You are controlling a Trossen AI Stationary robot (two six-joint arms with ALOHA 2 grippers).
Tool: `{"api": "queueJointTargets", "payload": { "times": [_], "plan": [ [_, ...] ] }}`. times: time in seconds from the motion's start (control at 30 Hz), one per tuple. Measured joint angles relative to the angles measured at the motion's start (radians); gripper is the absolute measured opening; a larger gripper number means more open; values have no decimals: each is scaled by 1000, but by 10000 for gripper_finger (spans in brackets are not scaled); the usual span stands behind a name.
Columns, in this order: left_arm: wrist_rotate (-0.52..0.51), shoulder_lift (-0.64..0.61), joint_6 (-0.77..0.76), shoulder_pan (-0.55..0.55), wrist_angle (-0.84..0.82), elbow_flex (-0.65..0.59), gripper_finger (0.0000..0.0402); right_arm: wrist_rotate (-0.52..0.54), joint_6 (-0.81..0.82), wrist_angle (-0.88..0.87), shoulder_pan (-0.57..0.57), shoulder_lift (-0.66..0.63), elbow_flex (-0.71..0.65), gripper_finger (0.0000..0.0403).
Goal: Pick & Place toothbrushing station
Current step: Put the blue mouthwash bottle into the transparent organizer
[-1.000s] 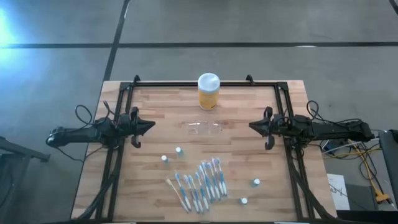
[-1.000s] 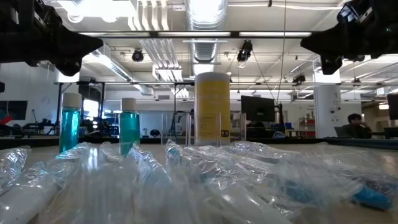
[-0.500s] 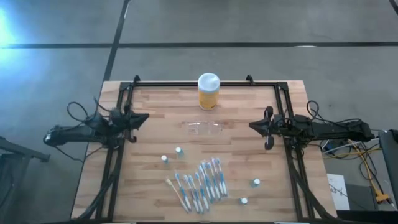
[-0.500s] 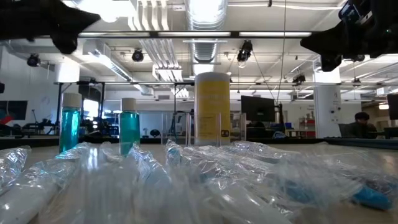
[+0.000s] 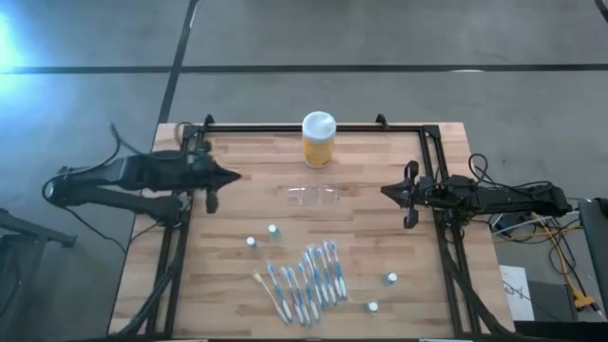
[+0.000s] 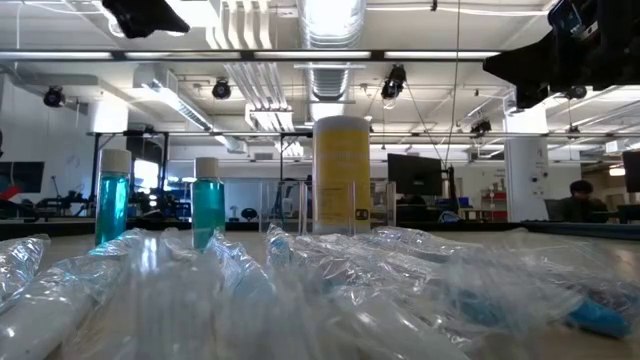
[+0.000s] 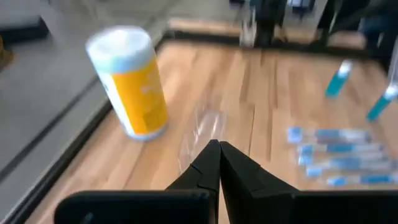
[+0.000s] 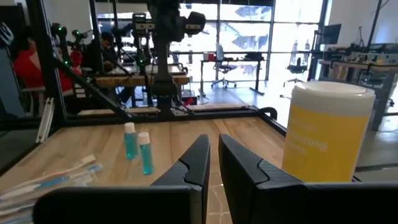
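My left gripper [image 5: 231, 178] is clenched on nothing, pointing at the toothbrushing station [image 5: 312, 195] mid-surface, well apart. Right gripper [image 5: 385, 191] nearly closed, empty, opposite side.

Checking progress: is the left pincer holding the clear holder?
No: the left pincer is shut and empty, with the holder on the table beyond it.

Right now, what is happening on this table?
Nothing is held yet. The left end effector, shut, hangs over the table's left side, pointing at the clear holder in the middle. The right end effector waits at the right side. The yellow jar stands behind the holder, toothbrushes lie in front.
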Motion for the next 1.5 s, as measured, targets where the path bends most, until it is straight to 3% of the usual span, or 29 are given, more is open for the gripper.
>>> {"api": "queueJointTargets", "payload": {
  "times": [0.27,0.4,0.63,0.8,1.5],
  "plan": [
    [13,312,-22,-2,-198,210,36,0,1,-2,0,0,0,34],
    [51,443,-18,-17,-337,297,85,-1,2,-7,1,0,0,34],
    [79,618,48,-106,-348,378,183,-1,4,-8,1,6,0,34],
    [84,701,53,-143,-350,420,226,-1,4,-8,1,6,0,34],
    [201,865,125,-168,-356,419,232,-2,2,-7,1,6,0,34]
  ]
}}
